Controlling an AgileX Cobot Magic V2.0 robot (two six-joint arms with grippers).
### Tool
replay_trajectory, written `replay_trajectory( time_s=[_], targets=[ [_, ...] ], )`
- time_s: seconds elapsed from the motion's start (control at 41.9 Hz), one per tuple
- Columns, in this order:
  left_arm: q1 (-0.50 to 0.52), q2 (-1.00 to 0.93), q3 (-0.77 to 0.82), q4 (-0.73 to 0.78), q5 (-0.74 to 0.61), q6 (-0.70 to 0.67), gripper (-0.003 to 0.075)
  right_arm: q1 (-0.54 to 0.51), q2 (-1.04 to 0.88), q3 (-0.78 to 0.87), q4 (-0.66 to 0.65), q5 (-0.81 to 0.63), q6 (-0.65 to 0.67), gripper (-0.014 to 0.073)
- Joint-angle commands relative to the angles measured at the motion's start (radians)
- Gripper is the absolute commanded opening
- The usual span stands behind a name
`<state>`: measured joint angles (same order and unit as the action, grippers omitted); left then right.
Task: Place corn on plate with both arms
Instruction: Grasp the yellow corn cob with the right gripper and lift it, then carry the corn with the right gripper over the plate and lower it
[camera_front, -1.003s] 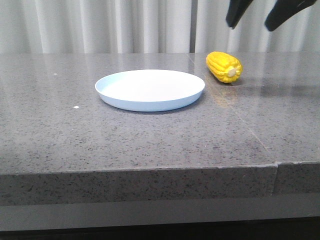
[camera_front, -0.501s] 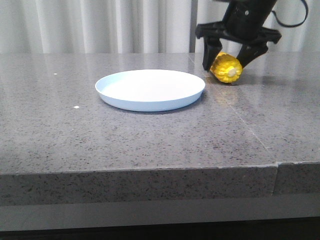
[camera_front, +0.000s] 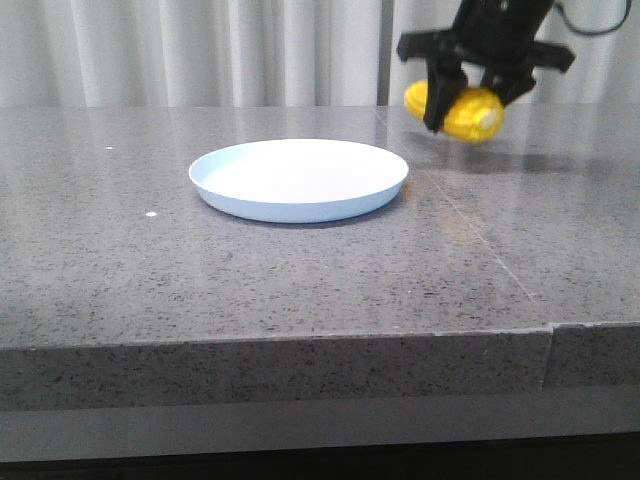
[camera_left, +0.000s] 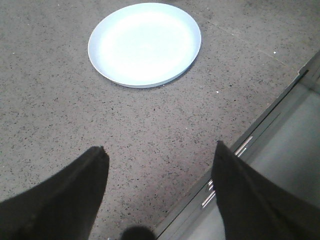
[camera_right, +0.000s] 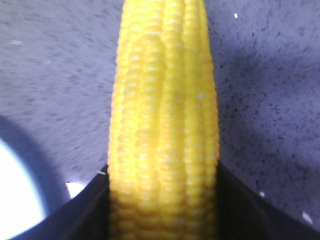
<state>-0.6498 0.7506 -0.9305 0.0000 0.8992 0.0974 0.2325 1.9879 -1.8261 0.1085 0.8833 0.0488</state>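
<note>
Yellow corn (camera_front: 458, 109): hanging above the grey desk (camera_front: 300, 270), right of the plate (camera_front: 298, 178).
Right gripper (camera_front: 478, 92): clamping the cob.
Left gripper (camera_left: 159, 160): hovering, fingers apart, holding nothing.
Writing: none legible.

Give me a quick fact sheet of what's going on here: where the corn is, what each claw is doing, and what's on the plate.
corn: lifted off the table, clamped in the right gripper, to the right of the plate and behind it
right gripper: shut on the corn
left gripper: open, holding nothing, above the table near its edge
plate: on the table, nothing on it
</note>
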Motion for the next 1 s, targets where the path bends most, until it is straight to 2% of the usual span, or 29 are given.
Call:
replay_trajectory(
  time_s=[0.0, 0.119, 0.263, 0.525, 0.645, 0.716, 0.883, 0.979],
  targets=[
    [-0.007, -0.001, -0.026, -0.007, -0.069, -0.013, 0.044, 0.029, -0.13, -0.037, 0.005, 0.004, -0.007, 0.0315],
    [-0.007, -0.001, -0.026, -0.007, -0.069, -0.013, 0.044, 0.093, -0.194, -0.035, 0.005, 0.042, -0.006, 0.0315],
    [-0.007, -0.001, -0.026, -0.007, -0.069, -0.013, 0.044, 0.202, -0.262, 0.003, 0.005, 0.019, 0.033, 0.0315],
    [-0.007, -0.001, -0.026, -0.007, -0.069, -0.013, 0.044, 0.394, -0.272, 0.103, -0.004, -0.143, 0.179, 0.0315],
    [-0.007, -0.001, -0.026, -0.007, -0.069, -0.013, 0.044, 0.413, -0.259, 0.162, -0.034, -0.232, 0.286, 0.0315],
    [-0.007, -0.001, -0.026, -0.007, -0.069, -0.013, 0.044, 0.413, -0.254, 0.202, -0.092, -0.265, 0.37, 0.0315],
    [-0.007, -0.001, -0.026, -0.007, -0.069, -0.013, 0.044, 0.413, -0.243, 0.266, -0.325, -0.277, 0.579, 0.0315],
    [-0.007, -0.001, -0.026, -0.007, -0.069, -0.013, 0.044, 0.413, -0.229, 0.276, -0.403, -0.302, 0.68, 0.0315]
  ],
)
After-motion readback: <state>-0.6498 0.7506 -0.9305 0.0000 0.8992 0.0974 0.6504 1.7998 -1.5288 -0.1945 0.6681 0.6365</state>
